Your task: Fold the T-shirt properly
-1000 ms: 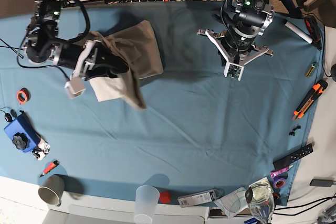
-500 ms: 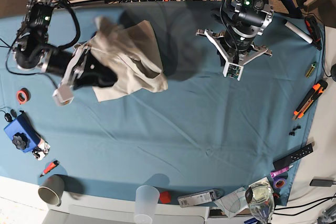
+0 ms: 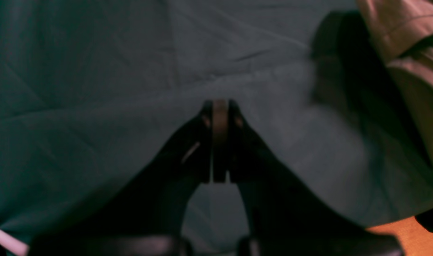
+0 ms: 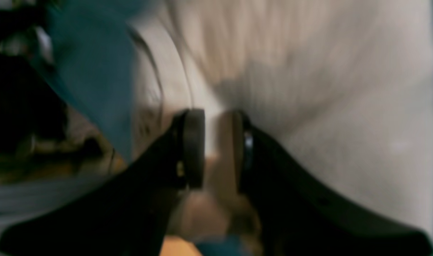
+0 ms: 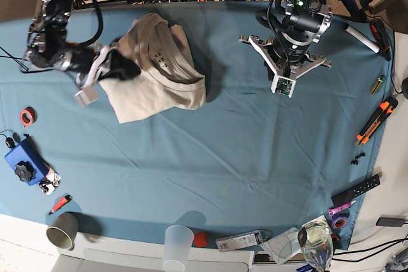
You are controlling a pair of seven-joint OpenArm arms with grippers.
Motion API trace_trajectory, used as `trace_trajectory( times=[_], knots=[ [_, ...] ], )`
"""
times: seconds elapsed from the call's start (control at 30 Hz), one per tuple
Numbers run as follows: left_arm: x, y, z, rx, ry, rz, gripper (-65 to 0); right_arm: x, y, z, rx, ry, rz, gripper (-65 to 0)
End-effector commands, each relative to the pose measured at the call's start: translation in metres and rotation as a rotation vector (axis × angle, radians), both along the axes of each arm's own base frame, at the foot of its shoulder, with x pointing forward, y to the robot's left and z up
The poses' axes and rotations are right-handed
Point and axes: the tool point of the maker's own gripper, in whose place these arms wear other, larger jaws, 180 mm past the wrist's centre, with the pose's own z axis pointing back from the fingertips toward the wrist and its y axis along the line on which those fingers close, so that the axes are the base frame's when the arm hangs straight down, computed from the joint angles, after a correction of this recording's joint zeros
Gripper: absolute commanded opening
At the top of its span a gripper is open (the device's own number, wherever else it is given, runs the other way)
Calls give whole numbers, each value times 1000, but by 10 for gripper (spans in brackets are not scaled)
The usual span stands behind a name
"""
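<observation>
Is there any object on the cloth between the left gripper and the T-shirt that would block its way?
Nothing visible does. Between the left gripper and the T-shirt the base view shows only bare blue tablecloth. The tools lie along the far edges.

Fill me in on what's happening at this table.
A two-armed robot is folding a beige T-shirt on a blue tablecloth. The right claw is part open and empty above the shirt's left part in the overhead view; the shirt lies bunched, not neatly folded. The left claw is shut on nothing, hovering over bare cloth away from the shirt.
</observation>
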Motion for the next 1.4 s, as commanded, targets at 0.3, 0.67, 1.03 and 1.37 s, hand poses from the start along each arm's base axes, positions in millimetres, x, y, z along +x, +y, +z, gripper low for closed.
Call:
trace_trajectory(
  times=[0.3, 0.67, 1.03, 1.37],
  knots=[
    [4, -3, 10, -21, -41, -1, -650, -2, 4, -5, 107, 51, -18, -504],
    [4, -3, 10, -21, -40, -2, -650, 44, 4, 64, 61, -237, -25, -504],
    [5, -3, 11, -22, -45, -3, -650, 49, 2, -12, 54, -8, -142, -505],
    [3, -3, 9, -21, -36, -3, -650, 63, -14, 39, 7, -176, -101, -505]
  ],
)
